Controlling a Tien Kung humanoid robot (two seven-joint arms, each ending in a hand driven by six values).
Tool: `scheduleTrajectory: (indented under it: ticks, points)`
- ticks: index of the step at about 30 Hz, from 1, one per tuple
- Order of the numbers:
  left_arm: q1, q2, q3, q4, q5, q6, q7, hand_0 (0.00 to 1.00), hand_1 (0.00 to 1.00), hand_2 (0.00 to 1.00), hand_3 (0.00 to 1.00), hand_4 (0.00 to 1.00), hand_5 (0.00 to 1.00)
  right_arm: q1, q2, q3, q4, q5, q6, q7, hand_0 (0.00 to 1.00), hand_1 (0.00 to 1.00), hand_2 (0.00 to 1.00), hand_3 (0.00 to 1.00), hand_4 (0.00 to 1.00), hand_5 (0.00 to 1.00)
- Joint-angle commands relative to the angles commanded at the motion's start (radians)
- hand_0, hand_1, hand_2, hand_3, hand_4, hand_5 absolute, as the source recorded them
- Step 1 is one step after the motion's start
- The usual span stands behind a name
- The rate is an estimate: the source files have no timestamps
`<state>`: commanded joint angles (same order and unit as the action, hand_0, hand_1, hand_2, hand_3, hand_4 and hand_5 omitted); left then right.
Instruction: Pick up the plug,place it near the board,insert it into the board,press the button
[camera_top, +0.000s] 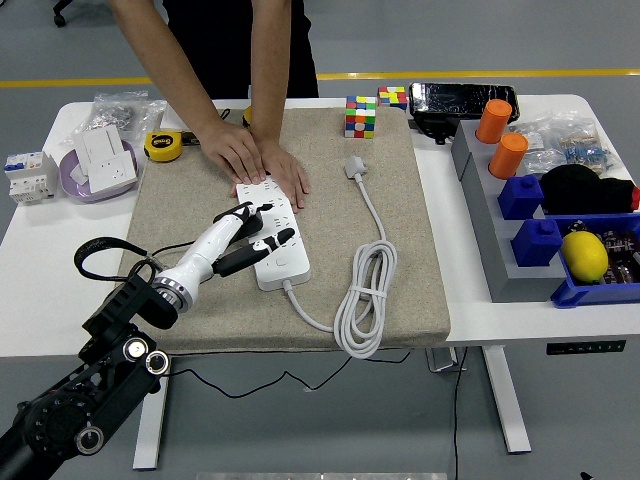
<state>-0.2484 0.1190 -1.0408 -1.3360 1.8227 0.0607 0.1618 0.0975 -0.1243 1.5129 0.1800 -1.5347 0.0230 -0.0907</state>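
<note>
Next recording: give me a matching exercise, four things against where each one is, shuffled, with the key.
Things:
1. plug
2. left hand
3. person's hands
4. tape measure

Places:
A. pressed on the power strip's far end
B. lying loose on the mat, right of the strip
C. over the strip's left edge
D. beside the mat's far left corner

Pairs: 1-B, 2-C, 3-A, 4-D

White plug flat beside power strip

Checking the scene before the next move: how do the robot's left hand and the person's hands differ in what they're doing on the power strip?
The left hand hovers over the power strip near its middle, fingers spread, gripping nothing. The person's hands press flat on its far end, holding it down. Both are at the strip; the plug lies untouched.
</note>
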Motion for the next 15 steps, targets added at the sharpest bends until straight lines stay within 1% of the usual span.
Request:
scheduleTrajectory:
  ticks: [9,15]
  points:
    - [-0.026,0.008,0.036,0.001,0.036,-0.010,0.020,0.998,0.998,0.971,0.932,0.998,0.998,-0.001,-0.002,-0.002,0.000,-0.001,0.000,-0.001,0.848,0.757,0.746,0.779,0.998,0.877]
    - [-0.021,0.012,0.047,-0.030,0.099,-0.013,0.037,0.998,0.998,0.966,0.931,0.998,0.998,-0.002,-0.002,-0.003,0.000,-0.001,0.000,-0.002,0.848,0.757,0.746,0.779,0.998,0.878]
